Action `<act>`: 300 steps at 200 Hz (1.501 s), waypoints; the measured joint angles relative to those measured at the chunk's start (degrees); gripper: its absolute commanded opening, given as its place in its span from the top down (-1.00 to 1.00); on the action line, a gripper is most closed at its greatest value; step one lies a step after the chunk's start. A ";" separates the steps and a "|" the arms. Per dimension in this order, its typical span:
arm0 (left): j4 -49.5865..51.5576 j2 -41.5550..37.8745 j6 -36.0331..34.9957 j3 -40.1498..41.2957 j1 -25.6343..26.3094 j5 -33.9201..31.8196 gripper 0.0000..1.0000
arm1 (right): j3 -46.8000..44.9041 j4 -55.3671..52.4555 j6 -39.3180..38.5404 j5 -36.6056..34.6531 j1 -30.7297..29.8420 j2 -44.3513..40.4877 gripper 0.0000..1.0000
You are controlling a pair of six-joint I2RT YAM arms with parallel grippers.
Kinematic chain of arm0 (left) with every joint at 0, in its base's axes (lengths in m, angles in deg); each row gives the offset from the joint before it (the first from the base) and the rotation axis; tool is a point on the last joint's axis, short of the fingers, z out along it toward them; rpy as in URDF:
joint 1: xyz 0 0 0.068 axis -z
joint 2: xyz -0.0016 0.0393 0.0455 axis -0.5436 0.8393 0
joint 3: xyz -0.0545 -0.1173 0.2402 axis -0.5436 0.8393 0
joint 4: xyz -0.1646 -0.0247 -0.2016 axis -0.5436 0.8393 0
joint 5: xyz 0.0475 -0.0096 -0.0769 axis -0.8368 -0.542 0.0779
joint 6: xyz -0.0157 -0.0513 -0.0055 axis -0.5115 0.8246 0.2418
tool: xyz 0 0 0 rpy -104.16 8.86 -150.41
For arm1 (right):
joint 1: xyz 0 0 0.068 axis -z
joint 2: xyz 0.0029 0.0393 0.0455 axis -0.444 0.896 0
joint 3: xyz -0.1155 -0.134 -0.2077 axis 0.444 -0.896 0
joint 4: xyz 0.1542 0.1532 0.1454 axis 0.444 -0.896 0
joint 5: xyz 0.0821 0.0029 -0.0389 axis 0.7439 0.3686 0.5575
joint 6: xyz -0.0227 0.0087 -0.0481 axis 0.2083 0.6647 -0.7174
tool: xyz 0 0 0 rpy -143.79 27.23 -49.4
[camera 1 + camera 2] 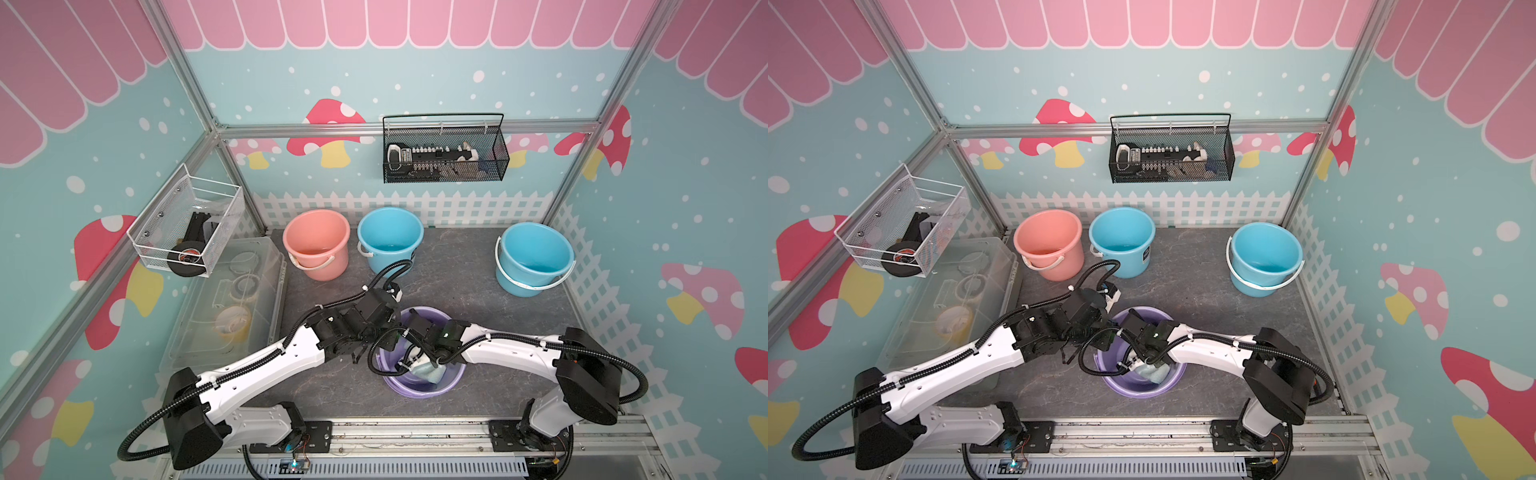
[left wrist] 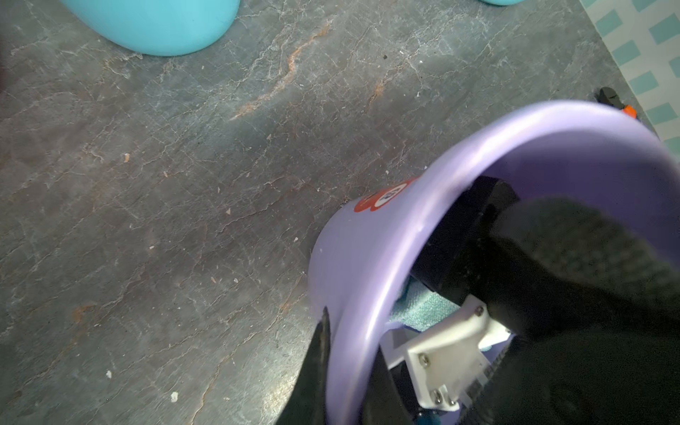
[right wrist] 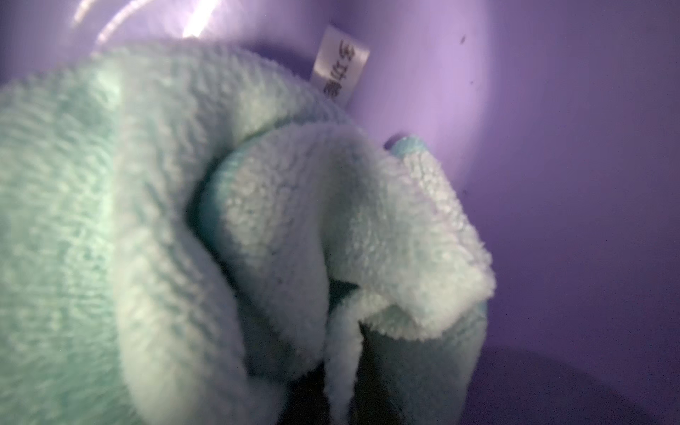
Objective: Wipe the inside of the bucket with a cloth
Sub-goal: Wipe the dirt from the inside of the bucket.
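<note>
Pinching the bucket (image 2: 368,257) wall, your left gripper (image 2: 351,353) is clamped on the rim with one finger outside and one inside. Only the left wrist view shows that grip, along with a red sticker (image 2: 382,197) on the outer wall.

Your right gripper (image 1: 419,365) is down inside the bucket and closed, with the cloth (image 1: 432,374) bunched at its tip. Its fingers are buried in the folds, so no view shows them. The cloth sits low in the bucket, toward the near side.

The right wrist view shows the cloth (image 3: 257,220) lying against the purple wall. It also shows a white tag (image 3: 340,66) sticking up and dark specks (image 3: 463,38) on the plastic.

In both top views the bucket (image 1: 1133,392) stands near the front of the table (image 1: 478,299). You have bare table behind it up to the pink bucket (image 1: 316,245), the blue bucket (image 1: 390,237) and the second blue bucket (image 1: 534,257). There is also bare table to its right, with your right arm crossing over it. On its left your left arm crosses, with the clear box (image 1: 232,307) beyond. Both wrists crowd the bucket's mouth, leaving the near and far arcs of the rim uncovered.
</note>
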 measured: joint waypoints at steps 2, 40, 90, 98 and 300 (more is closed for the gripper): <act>0.02 0.00 -0.02 0.00 0.02 0.04 1.00 | 0.07 -0.28 0.17 0.11 -0.02 -0.02 0.87; 0.26 0.00 0.15 0.00 0.39 1.09 1.00 | 0.76 -6.38 4.07 8.00 -0.24 -1.03 0.87; 0.76 0.13 0.39 0.00 1.07 3.41 1.00 | -3.34 -3.85 6.84 25.42 -0.04 -3.48 0.87; 1.11 0.20 0.39 0.00 1.07 3.52 1.00 | -4.22 -2.01 7.56 28.28 -0.02 -3.48 0.88; -2.23 -1.68 0.37 1.60 0.28 -0.13 1.00 | -10.54 24.09 -4.44 2.54 0.22 -7.54 0.85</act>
